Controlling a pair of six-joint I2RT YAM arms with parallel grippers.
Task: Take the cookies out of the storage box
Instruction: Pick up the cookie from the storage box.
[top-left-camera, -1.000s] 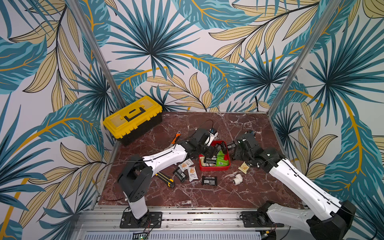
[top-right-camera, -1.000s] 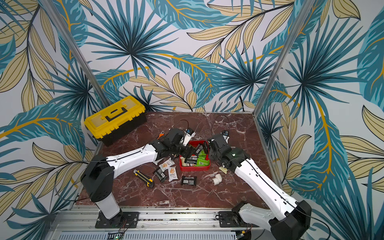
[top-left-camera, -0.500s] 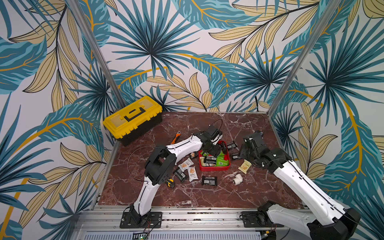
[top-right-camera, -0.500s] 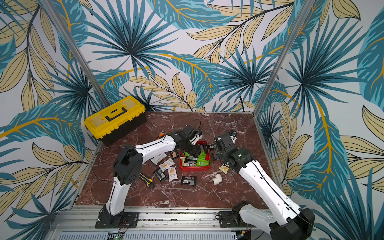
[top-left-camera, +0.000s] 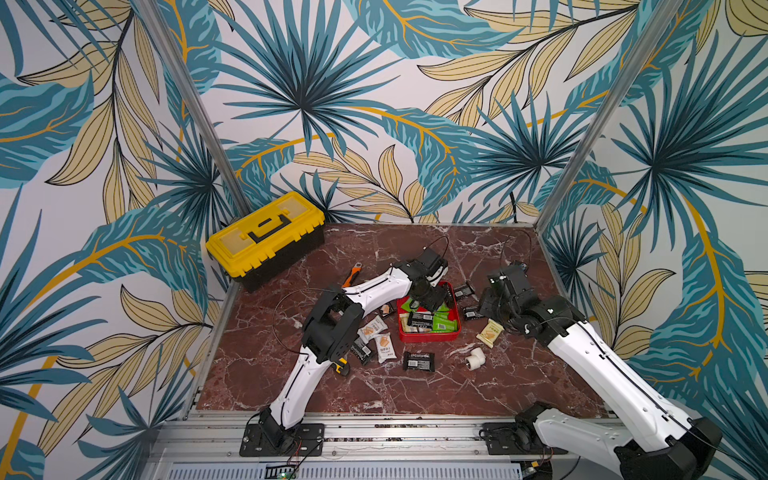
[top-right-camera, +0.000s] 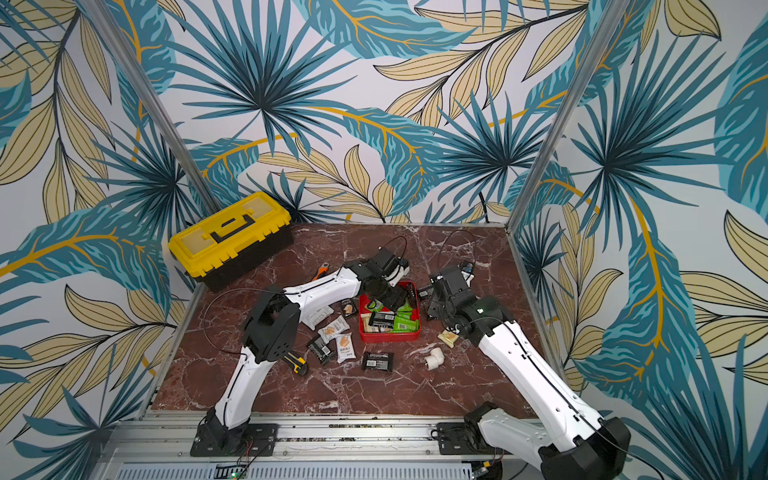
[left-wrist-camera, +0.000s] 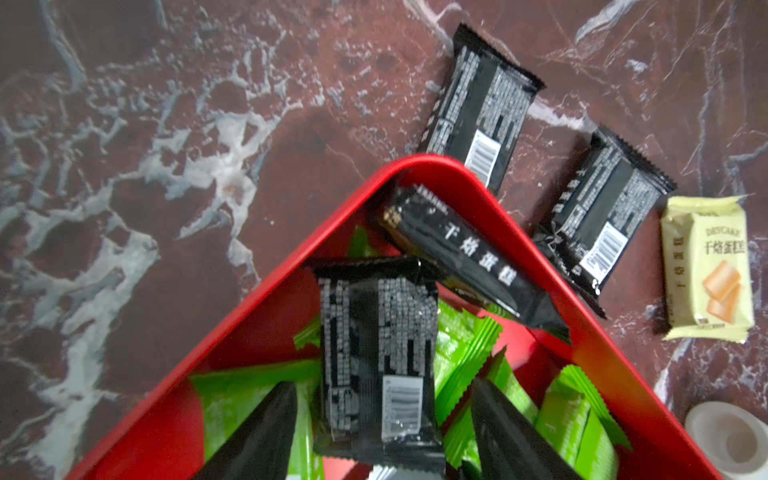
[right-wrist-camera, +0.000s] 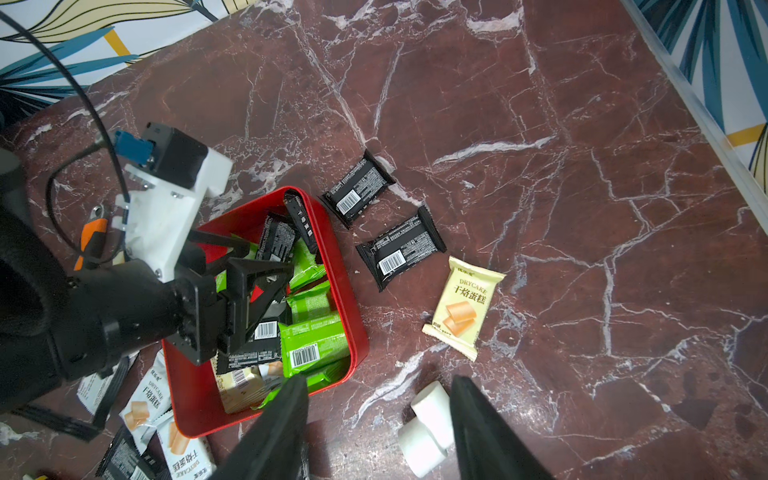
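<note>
I am partway through emptying the storage box (top-left-camera: 428, 337), which is sitting near the middle of the tabletop. The cookies (right-wrist-camera: 313, 349) already out are lying around it. There are five black packets (right-wrist-camera: 357, 189): two toward the right edge, one toward the front edge and two toward the left. There is also one cream packet (right-wrist-camera: 463, 305) on the right, and at least three white-and-orange packets (top-left-camera: 384, 347) on the left. Inside the box I am counting three black, one cream and at least four green, though they are overlapping too much for an exact figure. My left pincer (left-wrist-camera: 382, 382) is hanging wide open over a black packet (left-wrist-camera: 374, 332) in the box, gripping nothing. My right pincer (right-wrist-camera: 378, 378) is standing open and empty beside the box, near the single white pipe elbow (right-wrist-camera: 424, 436).
</note>
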